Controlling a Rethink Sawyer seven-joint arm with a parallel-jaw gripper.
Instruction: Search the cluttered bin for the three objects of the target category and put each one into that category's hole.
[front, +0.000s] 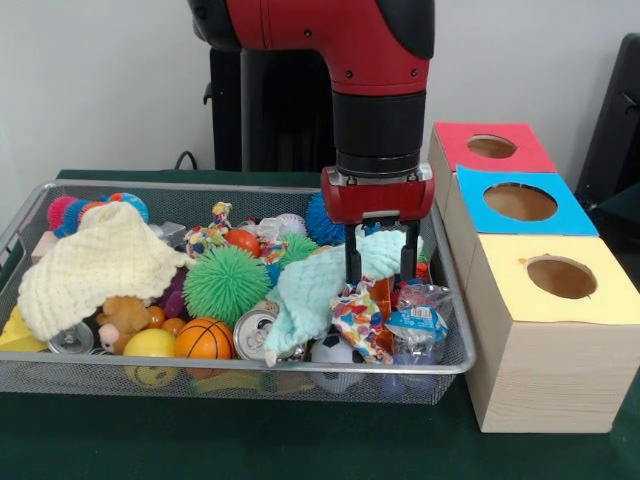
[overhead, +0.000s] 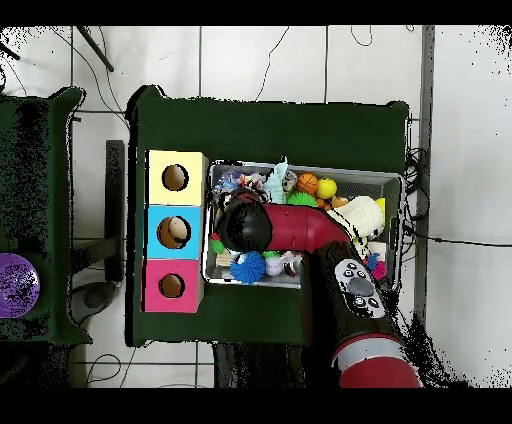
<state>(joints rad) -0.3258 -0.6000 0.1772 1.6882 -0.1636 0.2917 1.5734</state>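
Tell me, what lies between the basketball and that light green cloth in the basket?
In the front view, a silver can lies on its side between the basketball and the light green cloth.

Glossy red robot arm (front: 330, 40) with rounded shell, black cylindrical wrist section (front: 378, 135) below it, small screws dotting the red casing. Red boxy gripper (front: 382, 268) body with grey trim and two thin black fingers (front: 353, 262). Grey oval button panel (overhead: 358, 288) on black link in overhead view.
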